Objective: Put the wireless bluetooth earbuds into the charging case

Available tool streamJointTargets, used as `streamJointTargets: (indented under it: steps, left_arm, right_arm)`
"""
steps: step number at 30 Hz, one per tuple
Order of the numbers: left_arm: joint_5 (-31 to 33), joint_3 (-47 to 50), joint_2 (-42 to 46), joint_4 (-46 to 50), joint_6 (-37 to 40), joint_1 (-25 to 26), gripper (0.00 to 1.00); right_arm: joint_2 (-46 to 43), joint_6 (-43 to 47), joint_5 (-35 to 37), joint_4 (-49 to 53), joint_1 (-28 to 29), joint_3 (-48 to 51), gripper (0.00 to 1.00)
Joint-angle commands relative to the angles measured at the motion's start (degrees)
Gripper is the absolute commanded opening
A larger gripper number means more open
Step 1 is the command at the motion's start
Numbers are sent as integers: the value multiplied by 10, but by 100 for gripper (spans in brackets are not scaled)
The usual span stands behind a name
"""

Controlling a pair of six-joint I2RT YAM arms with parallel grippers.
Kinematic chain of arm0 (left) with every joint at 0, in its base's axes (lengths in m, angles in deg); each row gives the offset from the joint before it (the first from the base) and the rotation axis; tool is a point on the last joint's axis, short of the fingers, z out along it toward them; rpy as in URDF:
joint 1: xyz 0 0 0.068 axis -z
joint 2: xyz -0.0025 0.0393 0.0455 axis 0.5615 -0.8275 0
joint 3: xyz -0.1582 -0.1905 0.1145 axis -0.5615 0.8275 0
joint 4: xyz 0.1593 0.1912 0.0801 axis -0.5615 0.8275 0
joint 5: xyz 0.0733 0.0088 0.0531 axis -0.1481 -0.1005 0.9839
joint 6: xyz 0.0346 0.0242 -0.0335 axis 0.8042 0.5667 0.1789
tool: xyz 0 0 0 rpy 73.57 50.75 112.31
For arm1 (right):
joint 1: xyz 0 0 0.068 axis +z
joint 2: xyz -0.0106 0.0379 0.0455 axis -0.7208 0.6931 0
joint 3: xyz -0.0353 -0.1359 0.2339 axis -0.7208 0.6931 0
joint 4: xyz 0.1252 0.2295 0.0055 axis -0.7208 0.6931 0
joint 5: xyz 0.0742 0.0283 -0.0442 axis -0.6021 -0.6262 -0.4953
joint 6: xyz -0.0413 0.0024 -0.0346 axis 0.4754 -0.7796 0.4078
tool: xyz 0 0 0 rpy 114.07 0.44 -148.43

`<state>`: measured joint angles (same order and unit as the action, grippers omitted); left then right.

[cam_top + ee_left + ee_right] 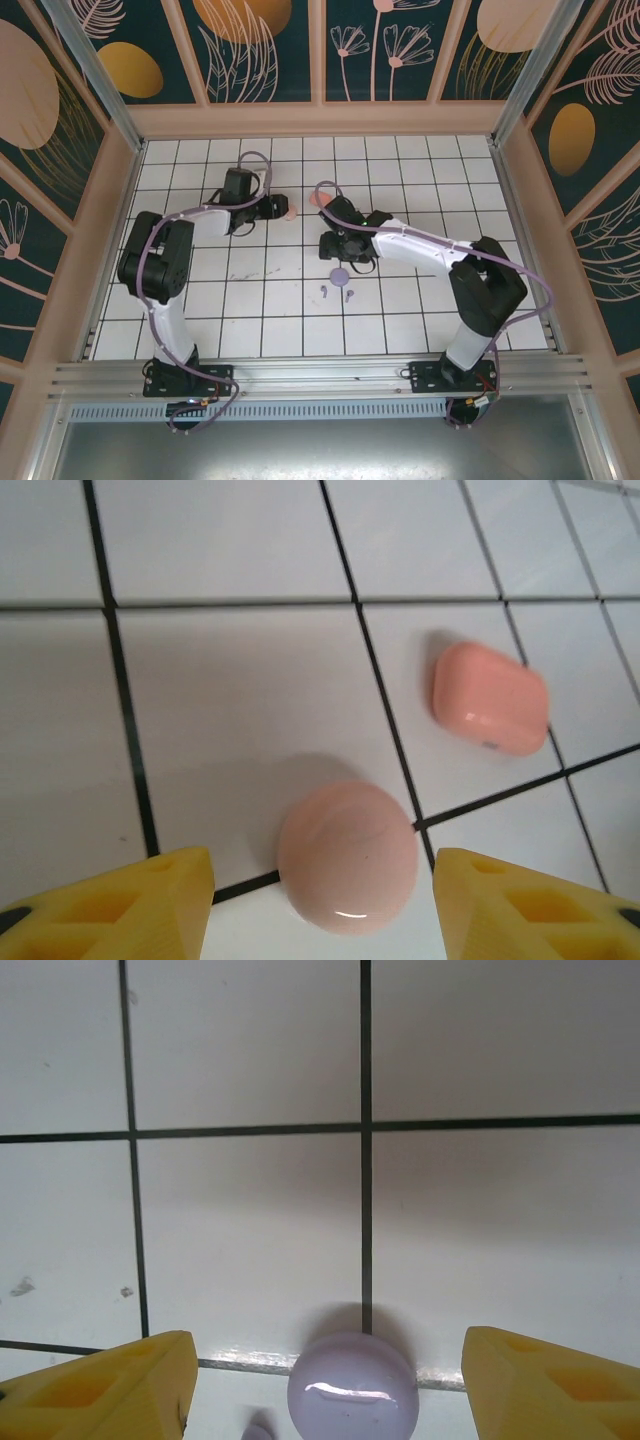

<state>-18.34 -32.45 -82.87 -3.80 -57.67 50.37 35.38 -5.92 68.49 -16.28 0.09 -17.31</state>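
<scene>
In the top external view, both arms reach toward the middle of the white tiled table (420, 310). The left gripper (278, 210) lies just beside a round pink case (290, 212), and a salmon case (318, 198) sits near it on the right. The right gripper (345, 262) hangs just beyond a round purple case (339, 275). Nearer the arm bases lie two tiny stemmed pieces, the first purple earbud (323, 292) and the second purple earbud (349, 294); they are side by side, not touching, close to the purple case and loose on the tiles.

In the left wrist view, the left gripper (323, 885) has its yellow fingers (130, 905) spread apart. The round pink case (347, 857) sits between them as a smooth dome; bare tile shows on either side of it, so nothing is clamped. The salmon case (490, 698), a rounded block with its lid shut, lies farther off to the right, apart from the pink one.

In the right wrist view, the right gripper (330, 1365) also has its yellow fingers (100, 1390) wide apart. The round purple case (352, 1387) rests between them at the lower edge, clear of both. A small pale purple shape just left of it is too cropped to tell what it is.
</scene>
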Motion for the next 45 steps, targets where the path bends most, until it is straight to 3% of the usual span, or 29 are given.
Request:
streamJointTargets:
  steps: [1,11,18,19,26,35,40,45]
  left_arm:
    - [36,5,69,-2,20,-3,60]
    - [131,44,213,-66,-6,-3,64]
    - [201,84,270,-119,-24,-4,88]
    - [210,89,275,-126,-27,-3,99]
    - [249,138,308,-180,-43,-3,99]
    - [221,140,298,-180,-29,-3,99]
    - [215,120,281,-156,-58,-3,99]
    - [171,134,267,-188,-81,-3,99]
  right_arm:
    - [21,-28,18,34,13,4,71]
    - [71,-78,31,67,36,-5,71]
    - [96,-99,34,73,46,-16,70]
    - [98,-101,33,72,46,-16,69]
    - [110,-102,29,65,48,-21,66]
    - [125,-76,24,57,48,-34,56]
    - [114,-68,20,50,43,-34,43]
    - [71,-70,4,24,16,-22,39]
